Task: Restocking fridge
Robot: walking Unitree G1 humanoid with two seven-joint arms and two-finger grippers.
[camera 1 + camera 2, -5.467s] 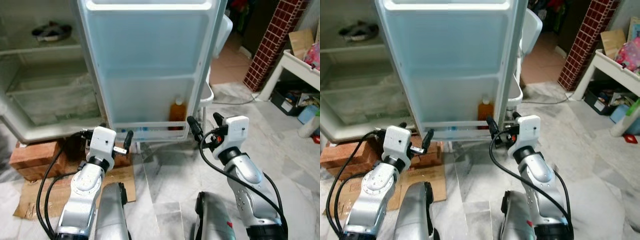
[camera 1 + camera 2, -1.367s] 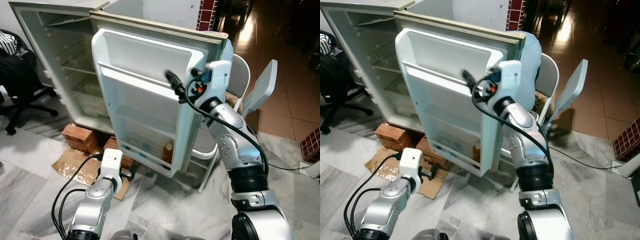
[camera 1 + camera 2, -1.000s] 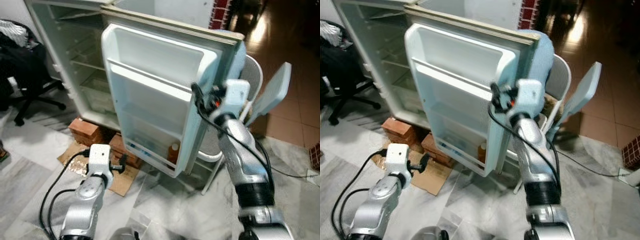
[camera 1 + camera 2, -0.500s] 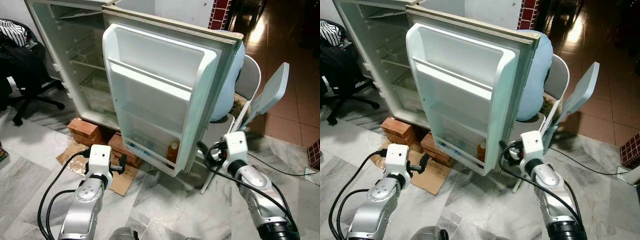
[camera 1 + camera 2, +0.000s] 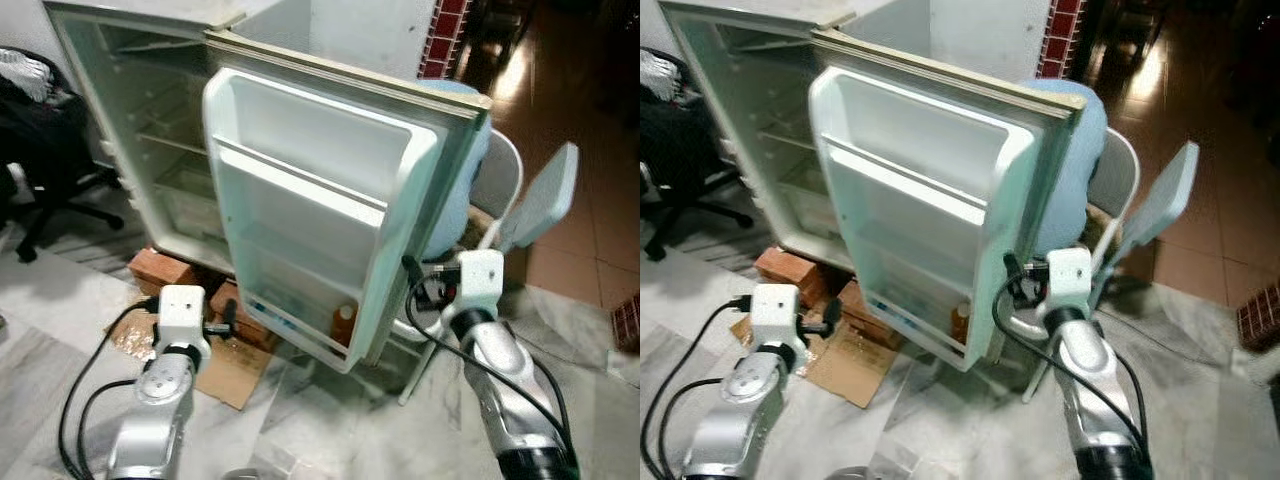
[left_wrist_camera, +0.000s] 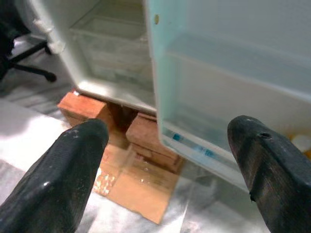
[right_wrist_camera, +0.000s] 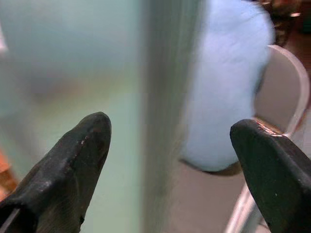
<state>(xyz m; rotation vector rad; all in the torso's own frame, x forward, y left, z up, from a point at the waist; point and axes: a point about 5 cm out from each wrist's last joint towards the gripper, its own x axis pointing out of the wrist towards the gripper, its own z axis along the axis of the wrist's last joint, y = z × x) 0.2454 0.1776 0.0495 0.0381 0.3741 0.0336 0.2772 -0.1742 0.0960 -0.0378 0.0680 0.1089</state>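
The fridge (image 5: 150, 130) stands open, and its pale door (image 5: 320, 220) is swung out towards me. An orange bottle (image 5: 343, 322) stands in the door's bottom shelf; the other door shelves look bare. My right gripper (image 5: 412, 275) is open, low beside the door's free edge. In the right wrist view the blurred door edge (image 7: 165, 97) lies ahead between the spread fingers (image 7: 82, 150), with no contact visible. My left gripper (image 5: 226, 320) is open and holds nothing, low in front of the bricks; its wrist view looks at the door's bottom shelf (image 6: 204, 145).
Red bricks (image 5: 150, 270) prop up the fridge, with flattened cardboard (image 5: 235, 365) on the marble floor before them. A white chair (image 5: 500, 190) with a pale blue cushion (image 5: 460, 200) stands right behind the door. A black office chair (image 5: 40, 170) sits at far left.
My right arm came down from the door's upper edge to low beside its free edge, then rose slightly. The camera backed away from the door. The left arm stayed low.
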